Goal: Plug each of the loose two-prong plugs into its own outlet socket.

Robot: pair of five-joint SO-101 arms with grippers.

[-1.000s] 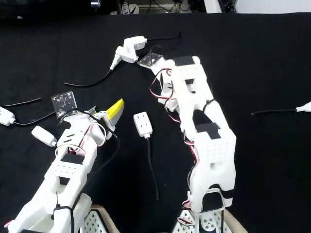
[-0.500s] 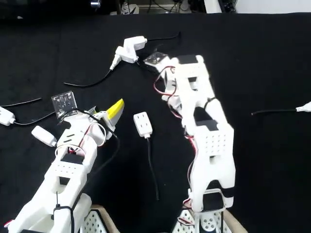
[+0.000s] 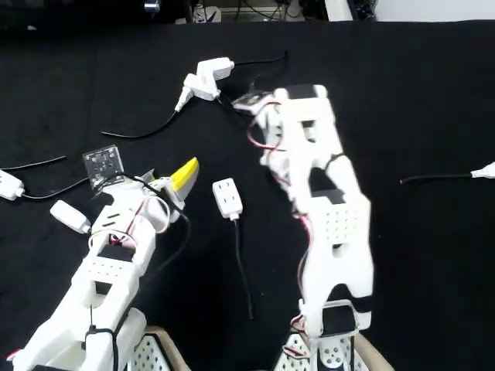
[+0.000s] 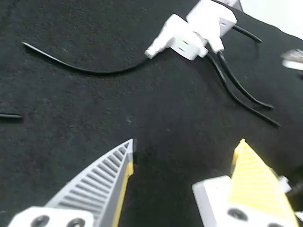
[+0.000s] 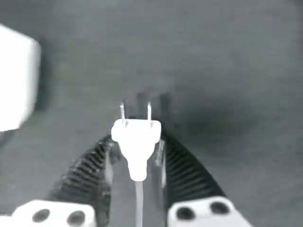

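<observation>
Gripping plug [image 5: 136, 138] in right gripper [image 5: 136, 144] | prongs aim forward, long axis in line with gripper | left gripper [image 4: 184, 150] spread apart

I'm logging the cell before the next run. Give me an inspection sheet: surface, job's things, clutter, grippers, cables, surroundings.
Surface: black cloth, flat.
Job's things: two-prong plug in the right gripper; loose socket mid-table; plug-and-socket pair touching, far side; white connector beside left arm; corded connector at right edge.
Clutter: nothing seen.
Grippers: left gripper open, empty; right gripper shut on the plug.
Cables: black cords lie loose on the cloth.
Surroundings: wires behind the table's far edge.
</observation>
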